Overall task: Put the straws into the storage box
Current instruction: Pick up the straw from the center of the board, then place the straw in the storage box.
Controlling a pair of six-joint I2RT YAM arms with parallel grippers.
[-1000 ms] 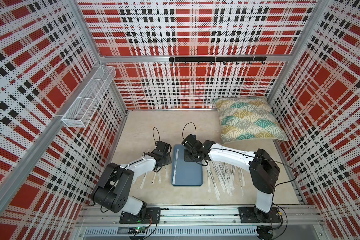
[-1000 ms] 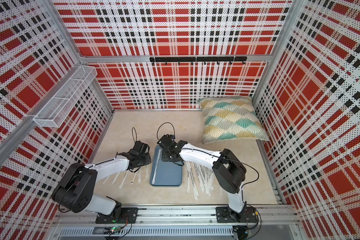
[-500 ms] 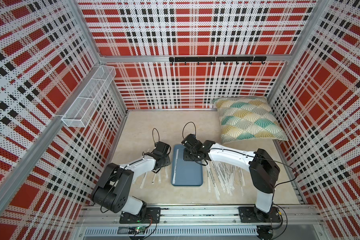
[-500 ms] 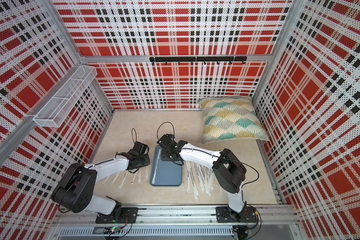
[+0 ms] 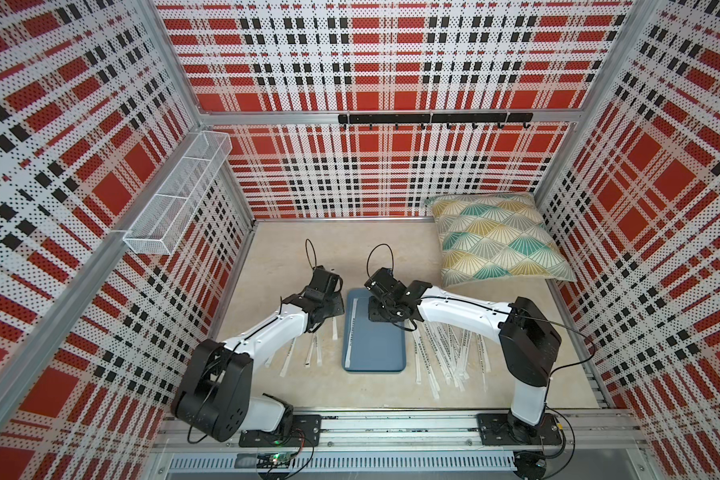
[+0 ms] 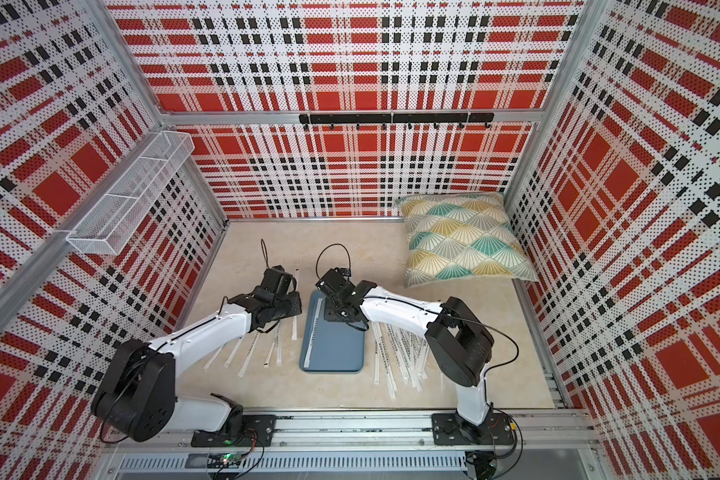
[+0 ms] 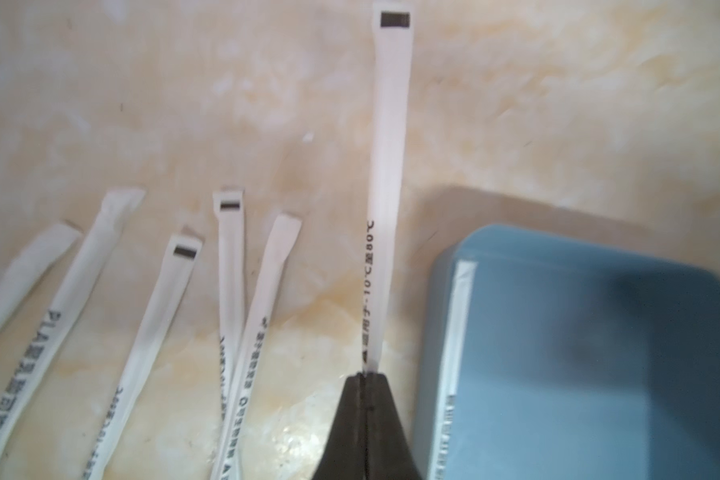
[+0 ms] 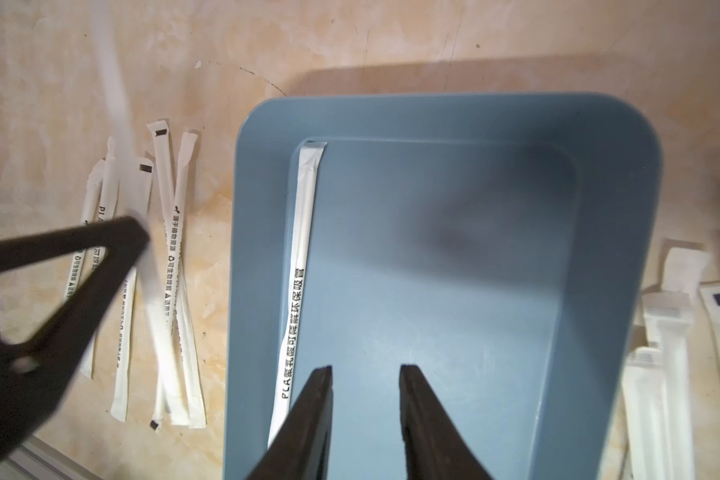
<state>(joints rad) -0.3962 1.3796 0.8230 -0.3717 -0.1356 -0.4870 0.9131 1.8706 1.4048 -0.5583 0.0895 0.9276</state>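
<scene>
1. The straws [image 7: 150,332] are long and thin, in white paper wrappers with black print along them. Some have a small black block at the flat end.
2. The storage box [image 8: 433,112] is a shallow slate-blue tray with rounded corners and a low rim. It stands on the beige marbled counter [image 7: 516,104] between the two hands.
3. The left hand [image 7: 366,380] is closed and pinches one straw at its tips. This held straw [image 7: 387,166] reaches straight ahead of the hand, with a black block at its far end. It is lifted off the counter.
4. The box is just beside the left hand, on the side toward the right hand. On its other side several loose straws lie fanned on the counter.
5. The right hand [image 8: 366,374] has its jaws apart and holds nothing. It is over one end of the box.
6. The straw in the box [image 8: 304,257] lies along the wall toward the left hand, just beside the right hand's nearer finger.
7. More straws [image 5: 445,353] lie in a loose heap on the right hand's outer side.
8. Compared with a second ago, the left hand has closed. The left arm has risen, the right arm stands almost where it was, and the box still holds the same single straw.
</scene>
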